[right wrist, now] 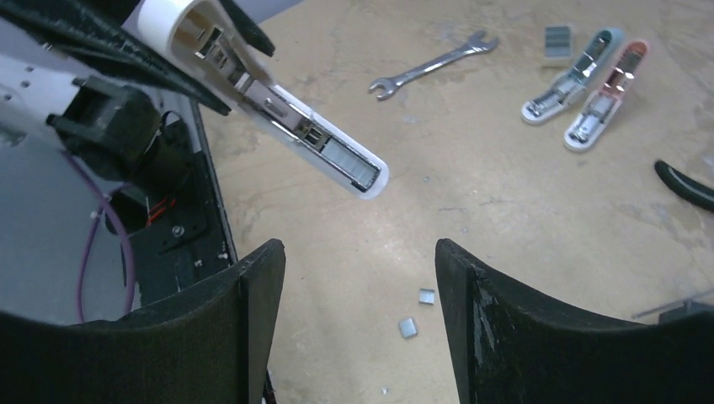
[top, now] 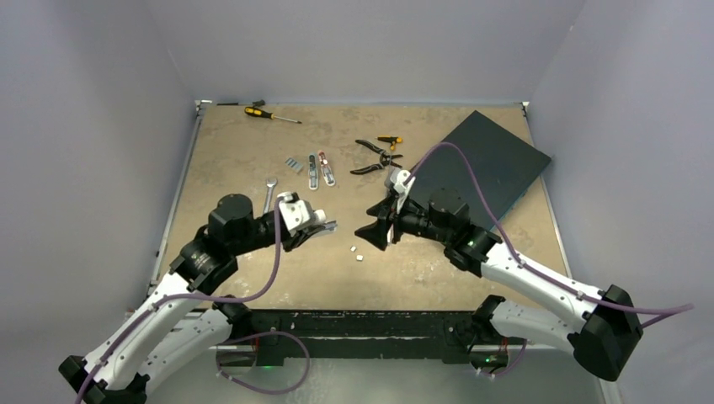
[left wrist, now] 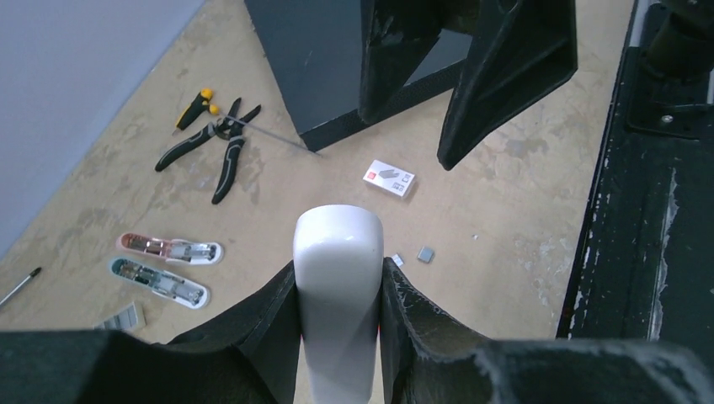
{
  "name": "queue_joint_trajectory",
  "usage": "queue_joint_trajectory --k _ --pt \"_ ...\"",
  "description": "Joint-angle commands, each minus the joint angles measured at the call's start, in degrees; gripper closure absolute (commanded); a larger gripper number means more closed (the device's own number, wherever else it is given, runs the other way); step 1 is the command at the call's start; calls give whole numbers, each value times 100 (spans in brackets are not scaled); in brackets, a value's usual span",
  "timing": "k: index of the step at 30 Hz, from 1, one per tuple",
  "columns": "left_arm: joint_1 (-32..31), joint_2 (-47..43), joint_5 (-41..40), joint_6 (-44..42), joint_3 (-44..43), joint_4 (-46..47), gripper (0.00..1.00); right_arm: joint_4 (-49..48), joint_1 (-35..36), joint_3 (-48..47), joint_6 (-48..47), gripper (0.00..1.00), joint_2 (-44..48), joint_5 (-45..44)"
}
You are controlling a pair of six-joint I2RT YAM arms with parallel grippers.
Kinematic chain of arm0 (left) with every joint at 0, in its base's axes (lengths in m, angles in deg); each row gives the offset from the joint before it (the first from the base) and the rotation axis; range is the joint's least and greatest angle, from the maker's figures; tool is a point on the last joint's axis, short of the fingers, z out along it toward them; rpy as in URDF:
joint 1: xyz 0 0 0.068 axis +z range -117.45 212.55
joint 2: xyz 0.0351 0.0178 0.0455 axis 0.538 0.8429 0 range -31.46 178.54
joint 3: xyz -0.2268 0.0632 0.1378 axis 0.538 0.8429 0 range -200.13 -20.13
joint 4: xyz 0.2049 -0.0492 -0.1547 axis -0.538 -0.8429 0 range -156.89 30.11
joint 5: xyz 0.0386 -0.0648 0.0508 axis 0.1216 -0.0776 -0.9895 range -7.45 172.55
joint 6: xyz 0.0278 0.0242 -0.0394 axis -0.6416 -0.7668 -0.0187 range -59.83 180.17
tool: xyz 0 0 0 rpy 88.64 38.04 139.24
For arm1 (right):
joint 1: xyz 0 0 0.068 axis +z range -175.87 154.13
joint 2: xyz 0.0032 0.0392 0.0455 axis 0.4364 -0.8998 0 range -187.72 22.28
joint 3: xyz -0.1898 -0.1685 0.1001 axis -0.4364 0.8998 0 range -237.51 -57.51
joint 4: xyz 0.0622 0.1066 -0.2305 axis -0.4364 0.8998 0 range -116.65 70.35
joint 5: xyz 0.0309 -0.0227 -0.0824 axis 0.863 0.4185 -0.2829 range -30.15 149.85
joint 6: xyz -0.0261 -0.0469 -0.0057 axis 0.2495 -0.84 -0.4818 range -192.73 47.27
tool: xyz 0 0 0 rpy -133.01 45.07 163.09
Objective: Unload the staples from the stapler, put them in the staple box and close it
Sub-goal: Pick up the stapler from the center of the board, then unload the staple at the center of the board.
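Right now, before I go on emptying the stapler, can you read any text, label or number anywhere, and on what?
Small white box: a red mark and grey print on top, too blurred to read.
White stapler in the left gripper: no lettering visible.
Pink stapler and teal stapler: no lettering visible.
Nothing in any view reads clearly.
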Motion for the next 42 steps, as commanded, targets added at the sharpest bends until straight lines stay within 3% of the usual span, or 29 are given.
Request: queue_joint_trajectory --k 1,7,14,20,30,34,42 --pt "40 -263 536 109 225 596 100 -1416 9 487 -547 32 291 934" --pt "37 -500 1137 184 517 989 100 -3383 18 1624 -1265 29 611 1775" --pt "38 410 1155 290 209 398 100 -3976 18 2152 -1432 30 818 1499" --pt "42 1180 496 466 -413 -438 100 -3672 29 2481 -1454 30 1320 1074" --pt "-14 2469 -1252 2058 -1567 -1397 100 -3599 52 2745 -1323 31 1736 581" --pt "-379 3388 -2122 2586 -2222 -2159 100 -3499 142 2786 -1306 31 1751 442" --pt "-881 4522 -2169 3147 -2983 -2920 100 -3659 1373 2826 -1630 32 1271 -988"
